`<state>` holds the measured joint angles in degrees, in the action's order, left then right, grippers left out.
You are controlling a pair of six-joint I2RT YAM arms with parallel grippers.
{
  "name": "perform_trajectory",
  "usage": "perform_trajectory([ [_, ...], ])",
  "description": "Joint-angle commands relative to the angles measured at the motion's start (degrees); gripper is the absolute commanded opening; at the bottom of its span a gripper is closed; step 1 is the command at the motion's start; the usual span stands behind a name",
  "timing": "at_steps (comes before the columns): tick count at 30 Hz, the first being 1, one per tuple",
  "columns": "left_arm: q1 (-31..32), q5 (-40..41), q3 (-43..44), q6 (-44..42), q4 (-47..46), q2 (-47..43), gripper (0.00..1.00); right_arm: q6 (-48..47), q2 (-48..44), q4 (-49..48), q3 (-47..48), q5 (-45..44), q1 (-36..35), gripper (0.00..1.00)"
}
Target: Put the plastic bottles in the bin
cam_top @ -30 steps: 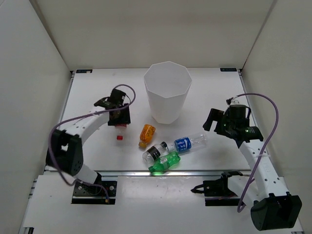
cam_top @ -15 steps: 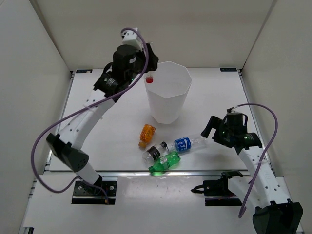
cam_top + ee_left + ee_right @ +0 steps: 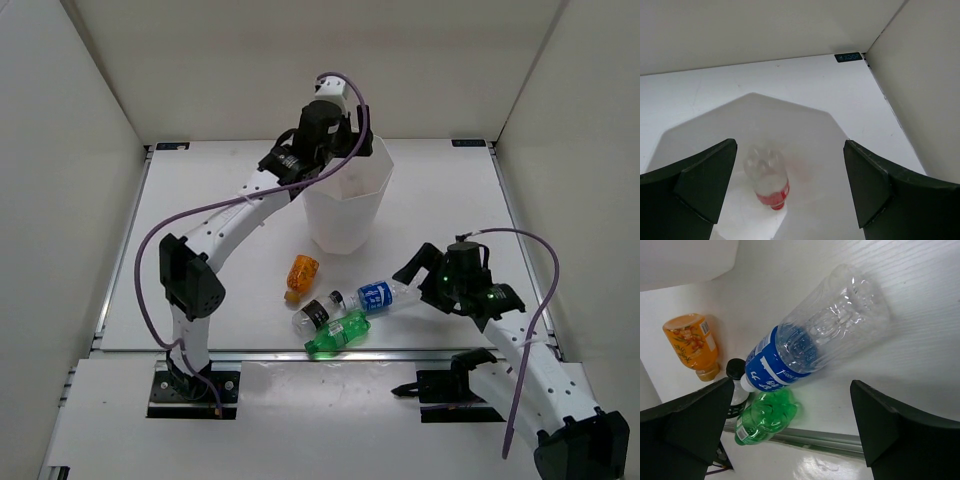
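The clear bottle with the red cap (image 3: 767,177) lay inside the white bin (image 3: 345,222), low in the middle of the left wrist view, its red end pointing to the bottom of the frame. The left jaws hung above the bin's mouth, spread wide and holding nothing. One dark finger stood at each lower corner of that view, with the bottle below and between them and touching neither.

On the desk (image 3: 450,190), lower centre in the top view, lay the other four bottles, all on their sides. The clear bottle with the blue label (image 3: 385,293) lay at a slant, its bare clear end toward the right jaws. In the right wrist view those jaws were also spread wide, one at each lower corner. The blue-labelled bottle lay ahead of the gap between them, and no contact showed. Left of it lay the orange bottle (image 3: 301,275), just below the bin. The clear bottle with the black label (image 3: 315,312) and the green bottle (image 3: 338,335) lay side by side, close under the blue-labelled one's capped end.

Counted: five bottles, one in the bin and four on the desk; one bin.
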<state>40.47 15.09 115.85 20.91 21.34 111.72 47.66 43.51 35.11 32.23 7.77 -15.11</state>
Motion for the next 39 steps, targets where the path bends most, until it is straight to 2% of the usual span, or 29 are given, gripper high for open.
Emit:
perform_trajectory([
  [1, 1.1, 0.99, 1.31, -2.09, 0.62, -9.58, 0.99, 7.44, 1.75, -5.23, -0.5, -2.4, -2.55, 0.99],
  [4, 1.02, 1.35, -4.29, -1.31, 3.69, -15.11, 0.99, 9.72, 3.42, -4.79, -0.68, -5.04, -4.57, 0.99],
  [6, 0.06, 2.22, -11.24, 1.49, 5.72, -23.52, 0.99, 11.22, 3.69, -4.97, -1.64, -6.88, -4.75, 0.99],
  [8, -1.78, 0.65, -24.46, 4.93, 7.91, -30.66, 0.99, 12.63, 3.95, -6.02, -2.7, -10.29, -5.27, 1.0],
  [10, -3.64, 0.02, -34.58, 8.43, 10.02, -40.48, 0.99, 12.9, 4.92, -8.12, -4.27, -10.24, -4.58, 0.99],
  [12, -7.31, -0.58, -46.8, 11.07, 13.1, -46.46, 0.98, 15.08, 6.32, -11.27, -4.98, -10.67, -5.1, 0.99],
  [15, -11.8, -4.72, -56.76, 12.05, 18.72, -54.65, 0.98, 14.14, 10.62, -13.22, -3.5, -14.17, -6.58, 0.99],
  [18, -12.43, -3.58, -62.57, 13.37, 26.98, -61.08, 0.99, 12.82, 16.77, -14.1, -1.47, -16.74, -6.16, 0.99],
  [20, -12.78, -3.67, -64.78, 14.77, 28.92, -65.39, 0.99, 12.81, 19.32, -15.68, -1.29, -16.39, -5.89, 0.99],
  [25, -15.33, -7.27, -68.21, 15.92, 31.31, -68.74, 0.99, 13.77, 24.95, -17.62, -1.82, -18.66, -6.24, 0.97],
  [28, -14.98, -8.68, -69.44, 16.62, 30.86, -68.75, 0.99, 13.08, 26.36, -17.71, -1.29, -21.38, -5.8, 0.83],
  [33, -14.98, -8.76, -68.57, 15.75, 30.51, -66.73, 0.99, 8.43, 25.76, -17.53, 2.57, -25.69, -2.56, 0.48],
  [34, -15.24, -8.85, -68.48, 15.57, 30.34, -66.55, 0.99, 7.02, 25.06, -17.97, 3.01, -25.87, -0.99, 0.46],
  [36, -15.68, -8.76, -68.13, 14.69, 29.99, -65.67, 0.98, 4.2, 23.74, -18.41, 5.46, -25.96, 1.75, 0.32],
  [39, -15.69, -9.29, -68.39, 13.99, 28.85, -64.35, 0.99, -2.02, 20.49, -17.19, 10.11, -28.41, 5.26, 0.22],
])
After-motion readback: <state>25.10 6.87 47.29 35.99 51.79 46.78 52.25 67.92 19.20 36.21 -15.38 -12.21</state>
